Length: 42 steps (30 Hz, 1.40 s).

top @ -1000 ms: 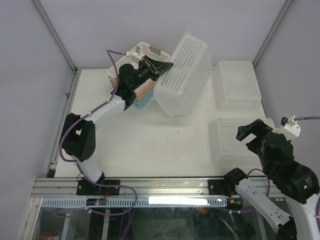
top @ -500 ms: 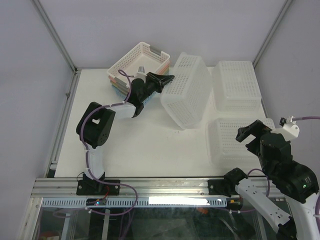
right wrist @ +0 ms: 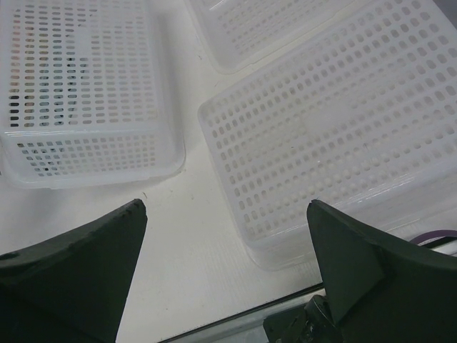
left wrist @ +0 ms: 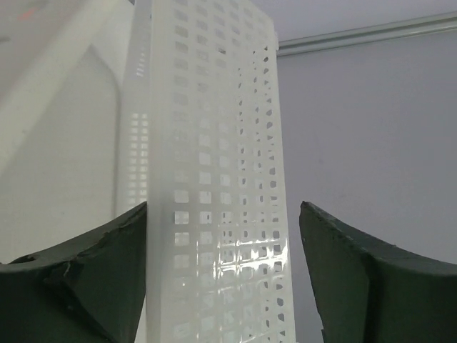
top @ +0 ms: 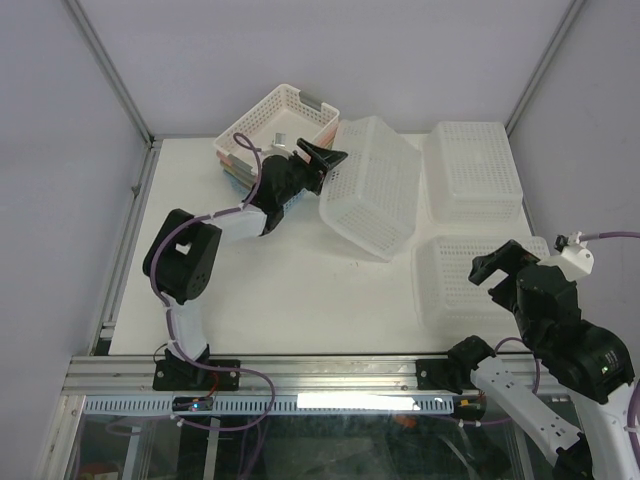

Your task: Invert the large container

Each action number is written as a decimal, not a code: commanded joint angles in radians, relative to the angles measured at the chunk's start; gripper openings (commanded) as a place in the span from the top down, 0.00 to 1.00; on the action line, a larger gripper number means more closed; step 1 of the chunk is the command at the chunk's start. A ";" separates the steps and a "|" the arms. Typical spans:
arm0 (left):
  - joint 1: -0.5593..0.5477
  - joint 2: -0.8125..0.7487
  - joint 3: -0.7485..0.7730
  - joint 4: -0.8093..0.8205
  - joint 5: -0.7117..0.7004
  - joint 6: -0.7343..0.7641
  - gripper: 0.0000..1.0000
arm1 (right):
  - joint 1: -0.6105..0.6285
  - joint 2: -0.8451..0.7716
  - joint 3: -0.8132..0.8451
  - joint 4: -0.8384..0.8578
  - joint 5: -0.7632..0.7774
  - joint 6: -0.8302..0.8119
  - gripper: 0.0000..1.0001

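The large container (top: 372,190) is tipped at a slant on one edge on the far middle of the surface (top: 280,290), just right of the stacked baskets (top: 270,125). The left claw (top: 325,158) stands spread around its left wall. The right claw (right wrist: 225,207), spread wide, hangs over the near right white basket (right wrist: 321,128).

This is a robotics lab test cell, not a home or shop. A bare white table (top: 300,290) sits boxed in by plain pale walls (top: 60,150) with aluminium corner posts (top: 110,75). Along its near edge runs a slotted metal rail (top: 330,375). Two black-and-white robot arms, left (top: 185,260) and right (top: 560,330), are bolted to that rail and trail exposed purple cables (top: 610,236).
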 commanded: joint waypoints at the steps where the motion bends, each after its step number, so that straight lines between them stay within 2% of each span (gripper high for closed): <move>1: -0.021 -0.112 0.036 -0.150 -0.054 0.219 0.18 | -0.003 0.021 -0.011 0.051 -0.009 0.027 0.01; 3: -0.039 -0.129 0.069 -0.251 -0.081 0.304 0.06 | -0.002 0.027 -0.017 0.060 -0.016 0.029 0.01; 5: -0.058 -0.142 0.096 -0.335 -0.109 0.386 0.01 | -0.003 0.032 -0.021 0.069 -0.023 0.027 0.01; 8: -0.087 -0.154 0.134 -0.457 -0.172 0.495 0.01 | -0.003 0.041 -0.031 0.087 -0.039 0.027 0.01; 14: -0.141 -0.196 0.146 -0.539 -0.301 0.660 0.01 | -0.003 0.058 -0.042 0.106 -0.057 0.026 0.01; 20: -0.216 -0.212 0.244 -0.653 -0.428 0.834 0.01 | -0.003 0.068 -0.058 0.119 -0.069 0.027 0.01; 28: -0.277 -0.254 0.295 -0.760 -0.622 1.054 0.01 | -0.003 0.084 -0.056 0.134 -0.081 0.019 0.01; 32: -0.296 -0.302 0.275 -0.830 -0.568 1.140 0.01 | -0.002 0.092 -0.071 0.174 -0.116 0.007 0.01; 37: -0.297 -0.394 0.097 -0.852 -0.482 1.178 0.01 | -0.003 0.112 -0.121 0.227 -0.138 -0.002 0.01; 42: -0.302 -0.393 -0.023 -0.846 -0.331 1.251 0.03 | -0.003 0.145 -0.156 0.293 -0.184 -0.010 0.01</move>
